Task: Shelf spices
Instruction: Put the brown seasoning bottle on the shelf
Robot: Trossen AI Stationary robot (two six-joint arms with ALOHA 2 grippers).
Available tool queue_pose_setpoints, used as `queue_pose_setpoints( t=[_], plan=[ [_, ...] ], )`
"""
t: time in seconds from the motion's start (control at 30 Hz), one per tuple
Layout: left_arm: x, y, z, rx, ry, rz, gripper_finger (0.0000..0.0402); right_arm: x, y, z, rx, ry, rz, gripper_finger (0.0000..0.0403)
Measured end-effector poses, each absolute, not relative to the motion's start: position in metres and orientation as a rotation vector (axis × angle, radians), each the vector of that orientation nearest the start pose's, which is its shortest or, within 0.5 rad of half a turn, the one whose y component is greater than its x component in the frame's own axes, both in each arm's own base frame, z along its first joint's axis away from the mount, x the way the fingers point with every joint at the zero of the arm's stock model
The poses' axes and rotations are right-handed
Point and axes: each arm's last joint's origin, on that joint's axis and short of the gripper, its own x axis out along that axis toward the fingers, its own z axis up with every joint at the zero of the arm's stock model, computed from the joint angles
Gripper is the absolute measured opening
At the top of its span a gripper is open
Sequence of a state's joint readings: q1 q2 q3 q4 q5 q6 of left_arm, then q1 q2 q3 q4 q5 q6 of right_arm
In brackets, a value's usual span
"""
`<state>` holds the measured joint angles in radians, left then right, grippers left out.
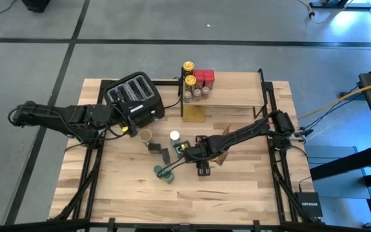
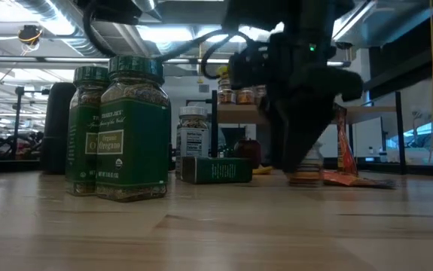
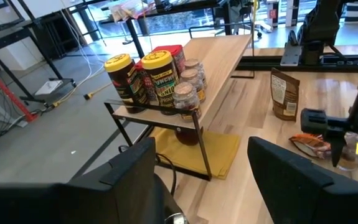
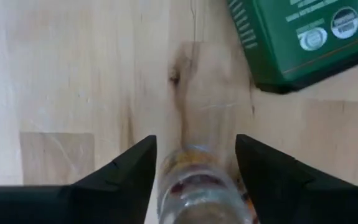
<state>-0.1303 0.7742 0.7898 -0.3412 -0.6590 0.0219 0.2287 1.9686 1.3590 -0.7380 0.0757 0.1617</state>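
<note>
The shelf point(image 1: 233, 96) stands at the table's far side. On its left end are two yellow-lidded jars point(image 3: 142, 78), red-lidded tins point(image 1: 204, 77) and small clear jars point(image 3: 188, 87). More spices stand loose mid-table: two green-lidded jars point(image 2: 118, 132), a white-lidded jar point(image 1: 174, 136), a tan-lidded jar point(image 1: 146, 135) and a green tin point(image 4: 297, 37). My right gripper point(image 1: 185, 149) points down over a small clear jar point(image 4: 197, 180). My left gripper point(image 3: 210, 180) hangs open beside the toaster, holding nothing. My right gripper has the small clear jar between its two fingers point(image 4: 129, 168), which have not yet closed on the jar's opposite sides point(image 4: 166, 186). The fingers come from above, pointing down. In the low view the jar's lower end point(image 2: 304, 178) sits on the tabletop under the gripper.
A black toaster point(image 1: 133, 96) sits at the far left. Foil packets point(image 1: 222, 154) lie right of my right gripper, and one point(image 3: 284, 93) stands near the shelf. A yellow sheet point(image 1: 194, 113) lies under the shelf's left end. The shelf's right part is bare.
</note>
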Motion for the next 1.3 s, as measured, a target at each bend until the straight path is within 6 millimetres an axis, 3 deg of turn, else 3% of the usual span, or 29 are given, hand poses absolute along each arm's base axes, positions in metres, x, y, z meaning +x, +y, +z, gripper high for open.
queue_pose_setpoints(
  t=[0.2, 0.53, 0.97, 1.3],
  plan=[
    [0.163, -0.003, 0.323, 0.149, 0.312, 0.521, 0.0249, 0.366, 0.083, 0.165, -0.069, 1.363, 0.008, 0.0243],
    [0.163, -0.003, 0.322, 0.147, 0.321, 0.521, 0.0249, 0.360, 0.082, 0.191, -0.041, 1.419, -0.038, 0.0244],
    [0.162, -0.003, 0.319, 0.134, 0.343, 0.524, 0.0249, 0.343, 0.098, 0.176, -0.044, 1.486, -0.047, 0.0244],
    [0.162, -0.003, 0.319, 0.132, 0.343, 0.524, 0.0249, 0.343, 0.096, 0.176, -0.078, 1.488, -0.039, 0.0240]
  ],
)
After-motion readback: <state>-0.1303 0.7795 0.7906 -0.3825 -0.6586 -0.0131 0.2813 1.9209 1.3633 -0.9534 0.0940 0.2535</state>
